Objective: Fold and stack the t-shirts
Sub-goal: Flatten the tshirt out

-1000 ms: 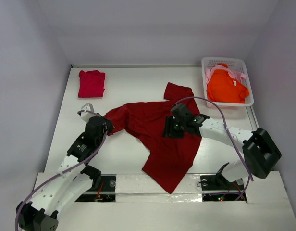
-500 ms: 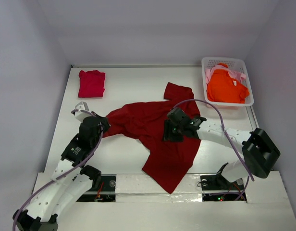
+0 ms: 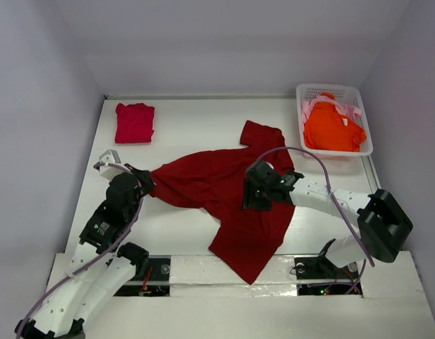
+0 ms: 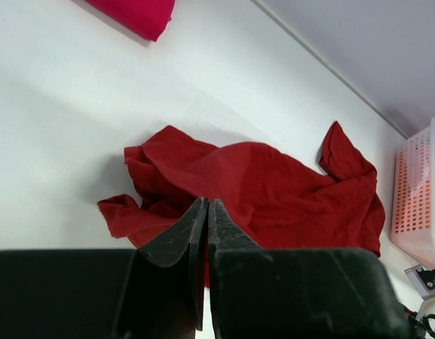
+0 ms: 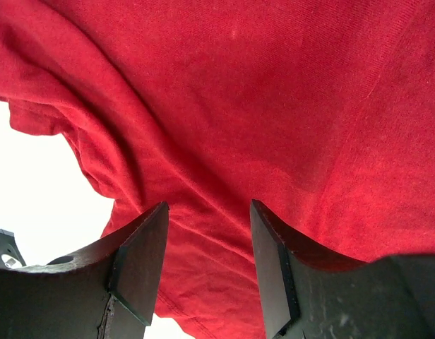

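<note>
One dark red shirt (image 3: pixel 210 180), spread mid-table (image 3: pixel 189 120). Left gripper (image 4: pixel 205 205): jaws closed, seemingly pinching its left sleeve. Right gripper (image 5: pixel 209 205): jaws apart above its middle.

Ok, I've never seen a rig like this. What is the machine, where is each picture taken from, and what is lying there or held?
Two robot arms are bolted at the near edge of a white table, each ending in a two-finger gripper. The wide picture looks down from above and behind them; the other two come from cameras on the wrists, with their own fingers in view. A dark red t-shirt lies crumpled mid-table. A folded crimson-pink t-shirt sits far left. A white basket far right holds an orange t-shirt and a pale pink t-shirt. The left gripper is shut at the red shirt's left end; whether it pinches cloth is unclear. The right gripper stands open over that shirt's middle.
</note>
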Robot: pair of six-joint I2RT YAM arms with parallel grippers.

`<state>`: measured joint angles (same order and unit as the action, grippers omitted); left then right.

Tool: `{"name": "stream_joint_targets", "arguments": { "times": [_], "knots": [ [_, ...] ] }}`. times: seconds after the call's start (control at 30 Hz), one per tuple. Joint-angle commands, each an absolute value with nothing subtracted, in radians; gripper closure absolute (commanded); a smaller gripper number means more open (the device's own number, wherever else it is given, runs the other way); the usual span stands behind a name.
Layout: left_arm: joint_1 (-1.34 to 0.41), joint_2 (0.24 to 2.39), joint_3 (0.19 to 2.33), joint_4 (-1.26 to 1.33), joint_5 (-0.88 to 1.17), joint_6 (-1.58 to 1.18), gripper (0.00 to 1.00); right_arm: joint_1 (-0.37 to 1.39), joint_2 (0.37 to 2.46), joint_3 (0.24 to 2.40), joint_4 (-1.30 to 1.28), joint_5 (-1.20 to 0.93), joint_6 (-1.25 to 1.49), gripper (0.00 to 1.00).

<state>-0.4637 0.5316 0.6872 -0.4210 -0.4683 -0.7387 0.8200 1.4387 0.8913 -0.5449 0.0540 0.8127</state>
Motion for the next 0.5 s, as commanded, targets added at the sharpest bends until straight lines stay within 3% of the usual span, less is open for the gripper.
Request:
{"name": "stream_joint_targets", "arguments": {
  "times": [0.0, 0.47],
  "knots": [
    [-0.468, 0.514, 0.752, -0.452, -0.523, -0.724, 1.00, 0.839, 1.419, 0.937, -0.555, 0.080, 0.827, 0.44],
    [-0.468, 0.503, 0.749, -0.459, -0.529, -0.718, 1.00, 0.857, 1.437, 0.954, -0.563, 0.081, 0.825, 0.45]
  ]
}}
